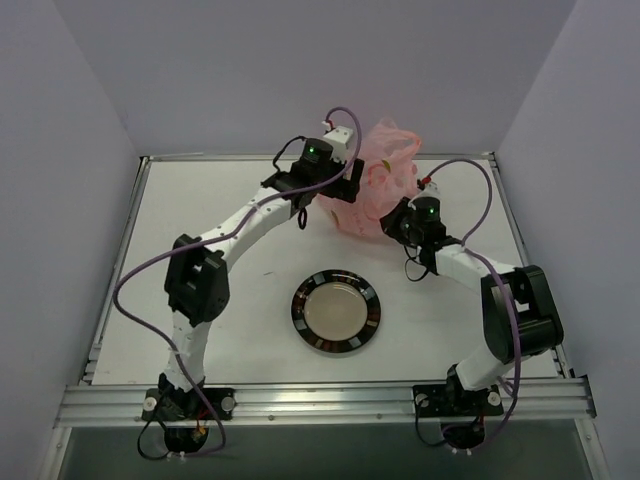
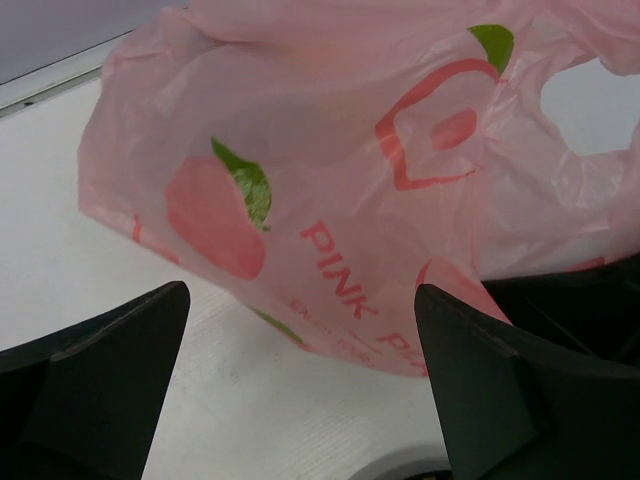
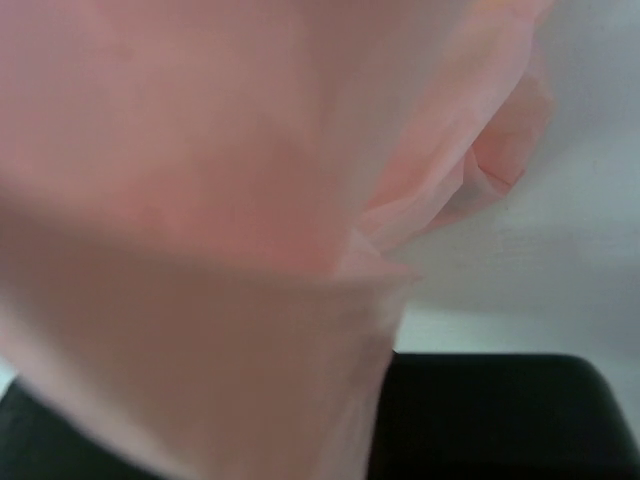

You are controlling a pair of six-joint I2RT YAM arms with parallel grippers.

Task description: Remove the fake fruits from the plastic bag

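Right gripper sits at the lower right edge of the plastic bag, jaws together and, as far as the creases show, pinching a fold of the thin pink film; in its wrist view the blurred film fills the left and middle of the frame, folds running together near the centre, with a dark part of the gripper along the bottom; left gripper stands spread wide, its two dark fingers in the lower corners of its wrist view, the bag's lower edge lying just beyond the gap; whether the right-hand finger touches the film I cannot tell; the bag rests on the white table in the upper centre-right of the overhead frame, bunched upright between the two wrists, printed with red and green marks and the word PINK; the fake fruits cannot be made out through the film; the dark-rimmed plate lies at lower centre, well apart from the bag.
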